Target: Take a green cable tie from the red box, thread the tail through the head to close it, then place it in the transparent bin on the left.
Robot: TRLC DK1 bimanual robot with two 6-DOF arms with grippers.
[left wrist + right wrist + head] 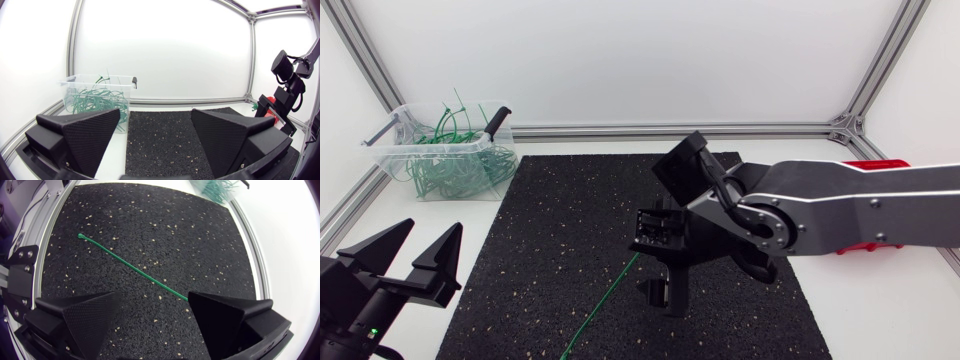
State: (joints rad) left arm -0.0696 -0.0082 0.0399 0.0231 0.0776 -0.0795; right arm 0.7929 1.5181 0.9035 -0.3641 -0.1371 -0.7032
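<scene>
On black mat (175,220), green cable tie (131,265), one end hidden by right claw (154,296), fingers apart; left claw (156,112) apart too.

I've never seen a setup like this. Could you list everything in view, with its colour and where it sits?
Loose cable tie: one, green, lying straight on the mat, one end hidden behind a right finger.
Bundled cable ties: a tangled heap, green, inside the bin; too many to count.
Bin: one, transparent, far left corner of the table.
Box: one, red, table's right side, mostly hidden behind the right arm.
Mat: one, speckled black, middle of the table.
Table: one, white.
Right arm: one, silver-grey, over the mat.
Right fingers: two, black, open above the tie.
Left fingers: two, black, open, near left corner.
</scene>
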